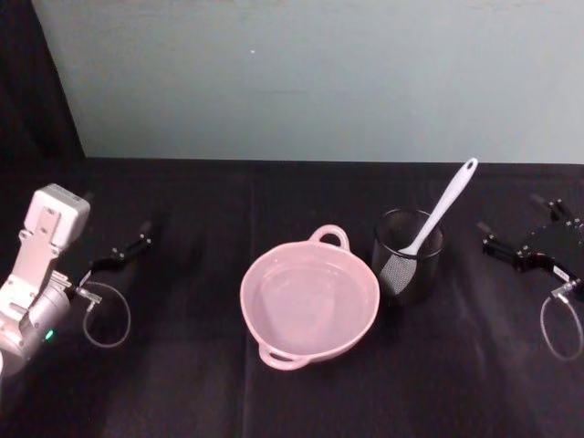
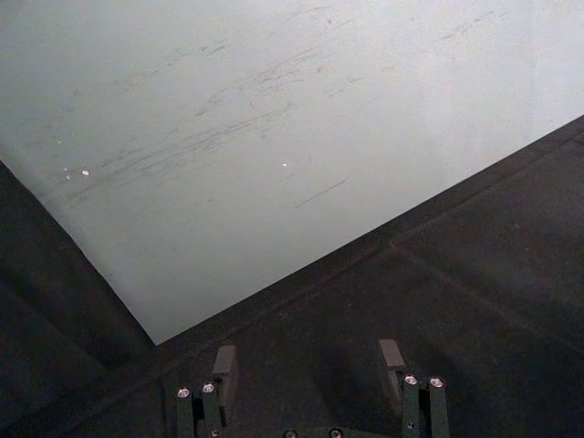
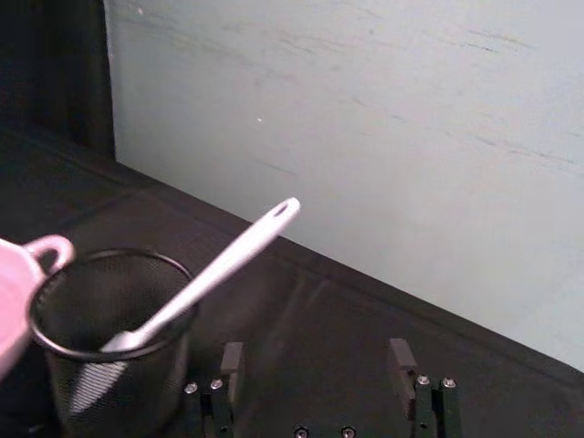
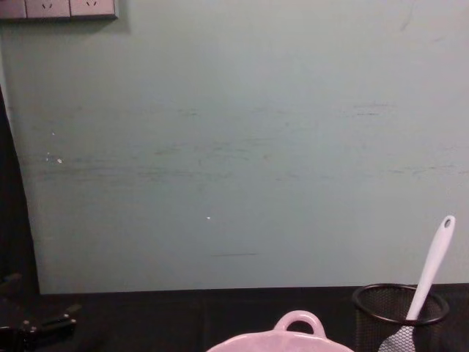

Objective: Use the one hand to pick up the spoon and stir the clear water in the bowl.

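Spoon leans up-right from the cup toward my open, empty right gripper at right edge; left gripper idles open, far left

Pale pink bowl at centre, clear water inside. White spoon in black wire-mesh cup just right of it. Black table cover throughout. Pale blue-green wall at far side. Black grippers far left and far right.

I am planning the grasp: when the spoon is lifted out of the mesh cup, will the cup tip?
Possibly. The spoon leans on the mesh cup rim, so an angled pull could drag it. The cup looks light, being wire mesh. A lift along the handle seems safer.
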### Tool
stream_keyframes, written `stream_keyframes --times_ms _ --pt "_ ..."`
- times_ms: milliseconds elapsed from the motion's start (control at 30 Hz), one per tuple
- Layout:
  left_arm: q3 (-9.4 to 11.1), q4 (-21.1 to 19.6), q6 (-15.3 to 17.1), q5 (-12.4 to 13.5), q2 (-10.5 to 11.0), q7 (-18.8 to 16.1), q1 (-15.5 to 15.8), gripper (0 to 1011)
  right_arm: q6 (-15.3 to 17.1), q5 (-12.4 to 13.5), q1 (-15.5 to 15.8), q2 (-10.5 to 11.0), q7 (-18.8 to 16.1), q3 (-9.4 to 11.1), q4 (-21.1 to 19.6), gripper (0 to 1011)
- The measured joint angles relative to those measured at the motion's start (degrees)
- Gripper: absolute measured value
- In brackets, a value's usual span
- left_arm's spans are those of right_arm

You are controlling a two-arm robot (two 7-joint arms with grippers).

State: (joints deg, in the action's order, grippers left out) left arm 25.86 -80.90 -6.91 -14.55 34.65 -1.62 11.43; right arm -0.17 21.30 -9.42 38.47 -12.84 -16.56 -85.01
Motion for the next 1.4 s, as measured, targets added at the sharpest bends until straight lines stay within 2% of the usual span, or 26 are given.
stream_keyframes --times_ms 167,467,1400 --pt "0.0 0.0 0.0 0.0 0.0 0.0 0.0 1005 -2.0 -2.1 -1.4 -1.8 0.0 -0.7 4.1 1002" --pt "0.0 0.0 0.0 0.0 0.0 0.0 0.0 1005 -2.9 -4.1 -3.4 -4.3 -1.0 -1.3 8.7 1002" --pt "0.0 0.0 0.0 0.0 0.0 0.0 0.0 1005 -2.9 -3.8 -3.2 -3.9 -1.0 -1.2 8.2 1003"
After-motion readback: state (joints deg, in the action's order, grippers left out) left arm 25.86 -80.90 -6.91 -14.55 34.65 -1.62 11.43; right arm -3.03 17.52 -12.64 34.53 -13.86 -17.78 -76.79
